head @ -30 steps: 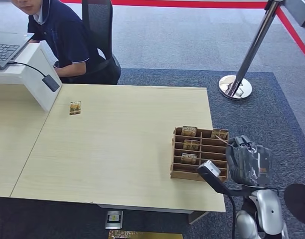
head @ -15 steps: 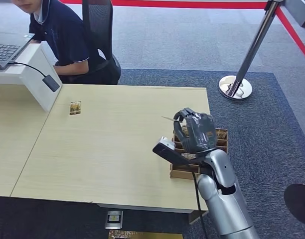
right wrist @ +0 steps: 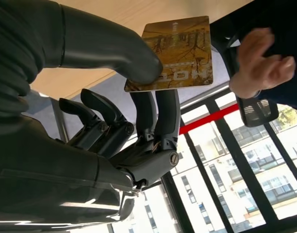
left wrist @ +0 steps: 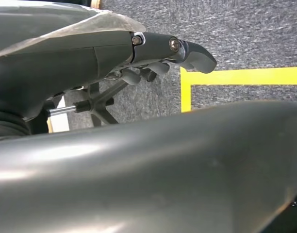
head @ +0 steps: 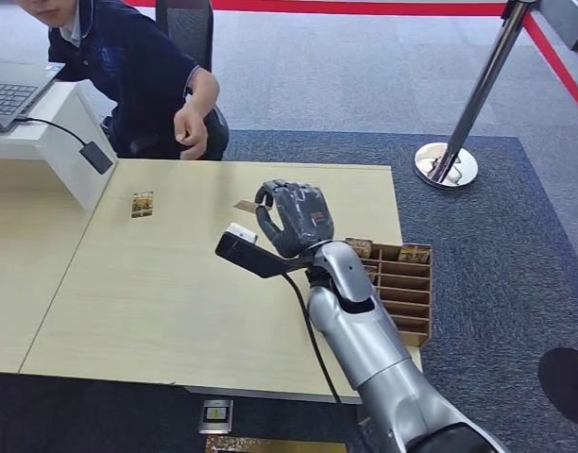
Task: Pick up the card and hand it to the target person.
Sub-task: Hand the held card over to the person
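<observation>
My right hand (head: 295,217) hovers over the middle of the light wooden table (head: 165,293) and pinches a gold-brown card (head: 245,206) between thumb and fingers. The card sticks out flat toward the far left. In the right wrist view the card (right wrist: 183,51) lies under the thumb of my right hand (right wrist: 140,97), with the person's hand (right wrist: 262,60) a short way beyond it. A person in a dark blue shirt (head: 129,66) sits behind the table's far left edge with a hand (head: 188,127) raised toward the card, not touching it. My left hand (left wrist: 165,53) hangs above the floor holding nothing.
A wooden slotted box (head: 400,288) with several cards stands at the table's right edge, behind my right arm. Another card (head: 142,204) lies flat at the far left. A white riser (head: 58,132) carries a laptop. A stanchion base (head: 447,162) stands on the carpet.
My right arm has swung from beside the box, left and forward over the table, carrying the card. The person has raised a hand toward it.
</observation>
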Action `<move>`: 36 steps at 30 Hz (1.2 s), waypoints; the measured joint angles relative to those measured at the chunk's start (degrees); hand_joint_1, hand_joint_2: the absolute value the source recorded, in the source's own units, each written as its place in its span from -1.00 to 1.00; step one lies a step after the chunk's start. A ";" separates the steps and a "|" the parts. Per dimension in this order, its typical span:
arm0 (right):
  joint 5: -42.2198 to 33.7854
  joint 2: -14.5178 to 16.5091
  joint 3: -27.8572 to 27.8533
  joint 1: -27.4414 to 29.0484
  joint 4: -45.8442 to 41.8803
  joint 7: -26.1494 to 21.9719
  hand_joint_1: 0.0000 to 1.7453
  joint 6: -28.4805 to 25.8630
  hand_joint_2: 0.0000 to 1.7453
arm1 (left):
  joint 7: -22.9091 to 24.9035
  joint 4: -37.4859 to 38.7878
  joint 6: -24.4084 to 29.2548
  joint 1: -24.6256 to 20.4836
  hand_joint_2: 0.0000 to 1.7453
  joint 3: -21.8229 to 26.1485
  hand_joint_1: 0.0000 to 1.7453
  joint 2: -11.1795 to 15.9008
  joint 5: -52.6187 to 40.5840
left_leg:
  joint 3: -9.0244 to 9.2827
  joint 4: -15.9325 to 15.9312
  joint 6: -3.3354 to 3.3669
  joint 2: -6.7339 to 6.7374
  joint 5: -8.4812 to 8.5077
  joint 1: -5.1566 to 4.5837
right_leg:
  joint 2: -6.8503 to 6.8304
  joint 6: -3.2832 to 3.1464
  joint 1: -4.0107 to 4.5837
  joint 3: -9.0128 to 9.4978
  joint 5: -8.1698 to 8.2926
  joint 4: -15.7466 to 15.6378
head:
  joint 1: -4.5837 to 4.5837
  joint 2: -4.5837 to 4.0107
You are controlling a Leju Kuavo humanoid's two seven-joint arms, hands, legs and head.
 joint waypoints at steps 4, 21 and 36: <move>-0.56 0.89 0.00 -0.61 2.69 -0.33 1.00 -0.81 1.00 | 0.05 0.01 0.07 0.00 -1.00 0.00 -1.00 0.00 -0.03 | 0.00 0.00 0.00 0.00 0.00 0.00 | 0.00 0.00 0.00 0.00 0.00 0.00 | 0.01 0.01; -0.62 1.55 0.00 -1.26 8.32 -0.66 1.00 -2.56 1.00 | 0.05 0.03 0.28 0.00 -1.00 0.00 -1.00 0.00 -0.54 | 0.00 0.00 0.00 -0.01 0.00 0.00 | 0.00 0.00 0.00 -0.01 0.00 0.00 | 0.01 0.01; -6.99 1.11 -0.24 -0.41 7.79 -3.96 -1.00 -2.92 1.00 | 0.12 0.33 0.66 0.00 -1.00 0.06 -1.00 0.00 -0.04 | 0.00 0.00 0.00 -0.01 0.00 0.00 | 0.00 0.00 0.00 -0.05 0.00 -0.01 | 0.01 0.02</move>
